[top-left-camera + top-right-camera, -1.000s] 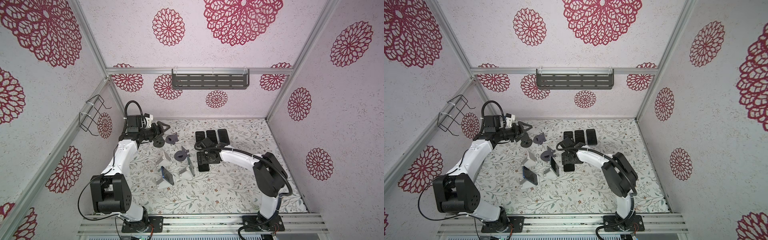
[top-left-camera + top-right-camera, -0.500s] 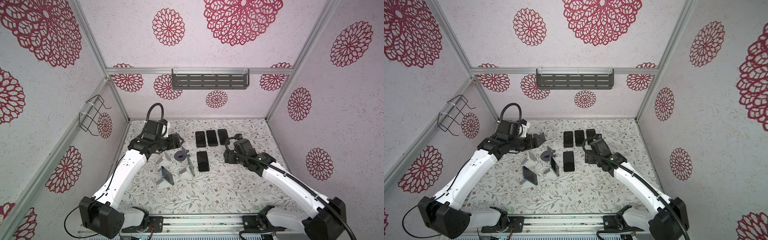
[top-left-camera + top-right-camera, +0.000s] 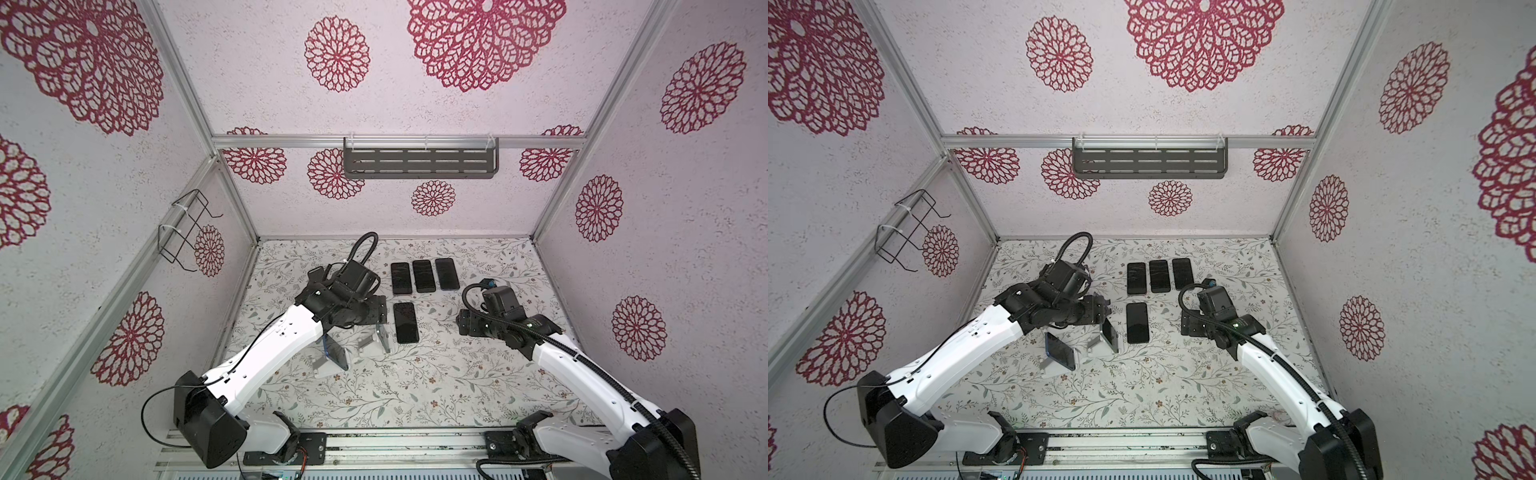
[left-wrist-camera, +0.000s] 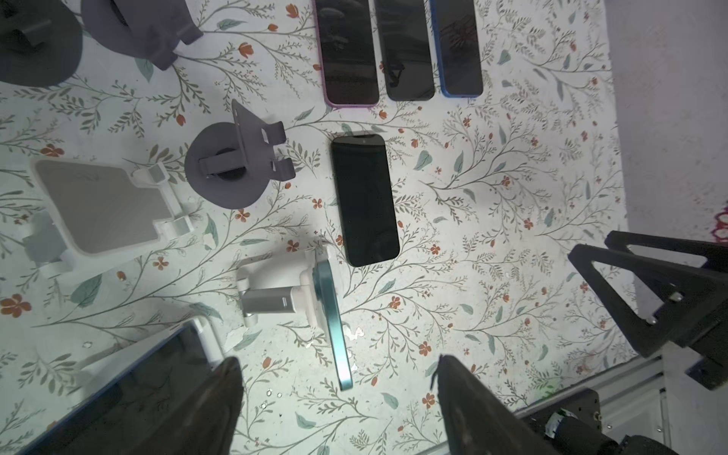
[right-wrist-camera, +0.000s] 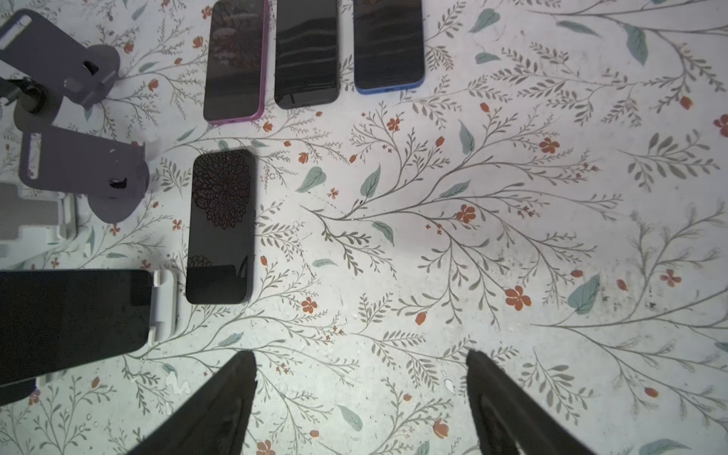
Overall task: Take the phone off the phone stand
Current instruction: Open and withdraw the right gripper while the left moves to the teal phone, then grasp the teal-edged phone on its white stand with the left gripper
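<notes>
Teal-edged and dark-screened, the slim phone (image 4: 331, 315) is seen propped at a lean in a white plastic folding stand (image 4: 272, 293), just beside a black phone (image 4: 364, 197) laid flat. The approach step is judged to be in hand: the left gripper (image 4: 338, 360) is held above it, jaws spread wide and empty. A descent and a closing across the phone's edges would be called for next. The right gripper (image 5: 359, 354) is likewise parted, over bare floral tabletop (image 5: 512, 236). A second white stand (image 3: 1050, 368) is occupied by a blue-cased phone (image 3: 1059, 351). A purple disc-based stand (image 4: 232, 169) and a white flat-backed stand (image 4: 102, 208) are left unfilled.
</notes>
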Available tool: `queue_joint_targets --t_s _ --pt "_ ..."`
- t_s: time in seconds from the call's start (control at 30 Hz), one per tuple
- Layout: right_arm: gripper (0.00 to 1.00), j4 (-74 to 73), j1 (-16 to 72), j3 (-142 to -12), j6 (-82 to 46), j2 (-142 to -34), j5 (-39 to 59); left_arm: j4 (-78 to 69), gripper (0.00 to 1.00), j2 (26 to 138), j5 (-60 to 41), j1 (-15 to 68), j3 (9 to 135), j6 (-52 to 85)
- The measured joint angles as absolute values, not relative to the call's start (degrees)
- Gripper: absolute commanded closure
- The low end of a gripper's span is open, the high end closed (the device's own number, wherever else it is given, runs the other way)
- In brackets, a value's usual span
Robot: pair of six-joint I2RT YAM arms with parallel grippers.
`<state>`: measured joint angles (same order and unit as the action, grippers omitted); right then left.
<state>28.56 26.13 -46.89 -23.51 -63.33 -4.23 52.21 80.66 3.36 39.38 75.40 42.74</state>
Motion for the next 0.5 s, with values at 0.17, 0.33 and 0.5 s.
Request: queue_joint_targets --t_s 0.17,0.33,0.5 --pt "0.15 28.1 26.0 -44.1 -23.5 -62.2 -4.3 52.3 0.28 82.4 3.5 40.3 75.4 45.2" --pt "0.15 27.6 26.0 -43.7 -23.0 -62.3 -4.4 52.2 0.41 84.9 3.5 40.5 75.4 46.9" --pt "0.15 26.9 26.0 -42.4 -22.5 -62.2 -4.6 52.2 0.46 87.2 2.9 40.5 75.4 48.1"
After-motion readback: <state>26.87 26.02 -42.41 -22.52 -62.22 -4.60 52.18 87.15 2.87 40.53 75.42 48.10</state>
